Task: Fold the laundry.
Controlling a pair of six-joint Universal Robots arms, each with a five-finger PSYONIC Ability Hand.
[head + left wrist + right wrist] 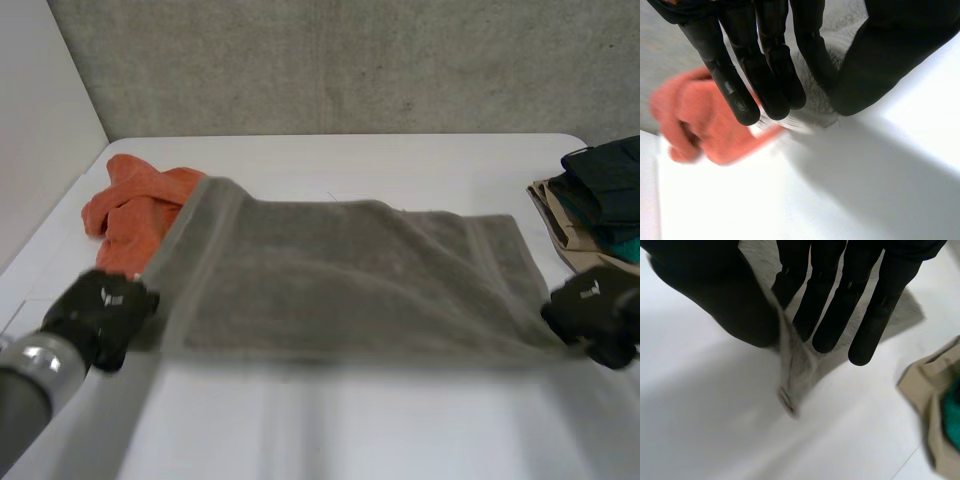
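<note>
A grey towel (pixel 340 275) hangs spread wide over the middle of the white worktop (pixel 400 430), held up at its two near corners. Whether its far edge rests on the worktop cannot be told.

The left robot hand (pixel 100 315) is at the towel's 8 o'clock corner. In its wrist view the left robot hand (pixel 770 60) has straight fingers pinching the towel (pixel 815 107) against the thumb. The corner itself is hidden between them.

The right robot hand (pixel 590 310) holds the 4 o'clock corner. In its wrist view the right robot hand (pixel 840 300) pinches a fold of towel (pixel 800 365) between straight fingers and thumb, with a small tip of cloth hanging free below.

An orange cloth (pixel 130 210) lies crumpled at 10 o'clock. Its near side is covered by the raised towel, so its full extent is hidden. The left wrist view shows the cloth (pixel 700 125) beyond the fingertips.

At 2 o'clock sits a stack of folded clothes (pixel 600 200) (dark and teal pieces on a beige one), cut off by the edge of view. Its beige layer (pixel 935 405) lies beside the right fingertips.
</note>
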